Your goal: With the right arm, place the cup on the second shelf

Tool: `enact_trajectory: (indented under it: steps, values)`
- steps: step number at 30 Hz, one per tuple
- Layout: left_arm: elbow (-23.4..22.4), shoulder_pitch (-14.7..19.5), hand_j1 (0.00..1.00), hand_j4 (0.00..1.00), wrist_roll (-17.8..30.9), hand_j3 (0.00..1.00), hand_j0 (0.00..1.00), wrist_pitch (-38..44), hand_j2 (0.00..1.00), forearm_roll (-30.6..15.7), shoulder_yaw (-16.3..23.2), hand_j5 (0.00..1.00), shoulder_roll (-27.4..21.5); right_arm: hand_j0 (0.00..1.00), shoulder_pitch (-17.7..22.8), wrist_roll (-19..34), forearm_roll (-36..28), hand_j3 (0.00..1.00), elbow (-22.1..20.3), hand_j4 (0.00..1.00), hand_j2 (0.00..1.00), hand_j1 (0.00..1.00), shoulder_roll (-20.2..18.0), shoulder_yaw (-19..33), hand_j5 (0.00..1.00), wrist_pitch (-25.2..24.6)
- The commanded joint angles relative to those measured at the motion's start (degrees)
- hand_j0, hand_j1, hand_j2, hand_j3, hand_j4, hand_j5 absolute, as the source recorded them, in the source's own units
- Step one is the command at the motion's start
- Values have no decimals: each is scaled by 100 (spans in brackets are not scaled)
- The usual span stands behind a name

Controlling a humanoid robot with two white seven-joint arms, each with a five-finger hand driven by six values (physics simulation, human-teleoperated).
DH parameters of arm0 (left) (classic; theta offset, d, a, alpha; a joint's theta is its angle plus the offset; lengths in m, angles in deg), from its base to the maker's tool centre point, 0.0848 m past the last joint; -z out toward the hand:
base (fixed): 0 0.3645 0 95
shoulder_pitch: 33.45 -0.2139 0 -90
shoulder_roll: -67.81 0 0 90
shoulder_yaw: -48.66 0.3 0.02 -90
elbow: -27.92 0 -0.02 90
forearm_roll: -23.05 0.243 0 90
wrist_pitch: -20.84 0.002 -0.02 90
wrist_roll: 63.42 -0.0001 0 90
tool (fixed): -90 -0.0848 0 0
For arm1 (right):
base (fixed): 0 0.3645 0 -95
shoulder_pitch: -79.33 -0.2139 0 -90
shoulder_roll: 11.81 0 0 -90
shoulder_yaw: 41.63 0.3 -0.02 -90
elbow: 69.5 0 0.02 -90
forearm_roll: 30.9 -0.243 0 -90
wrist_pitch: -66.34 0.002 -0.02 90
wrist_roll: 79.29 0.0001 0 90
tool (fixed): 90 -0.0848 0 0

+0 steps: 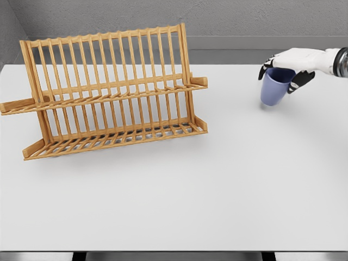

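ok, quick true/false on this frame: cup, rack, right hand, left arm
1. The right hand is at the rim of the blue cup. True.
2. The cup sits on the rack's upper shelf. False: it is at the table, well right of the wooden rack.
3. The rack has two tiers of slats. True.
4. The cup is red. False: it is blue.
5. The left arm is reaching for the rack. False: no left arm is in view.
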Motion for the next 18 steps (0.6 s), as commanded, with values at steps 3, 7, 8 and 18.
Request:
enact_trajectory:
  steps: [3,7,8,18]
  values:
    - [-1,0,100,100,1,100,100,0,100,-2,1,100,0,65,-62,-4,-27,65,-1,65,65,65,-4,15,65,-16]
    - [-1,0,100,100,1,100,100,0,100,7,-8,100,0,65,-185,-4,-27,65,-72,65,65,65,4,23,65,-16]
    - [8,0,100,100,1,100,100,8,100,-2,1,100,0,65,-193,-4,-36,65,-72,65,65,65,4,24,65,-7]
    - [8,0,100,100,1,100,100,0,100,-2,1,100,0,65,-352,-4,-36,65,-221,65,65,65,163,278,65,20]
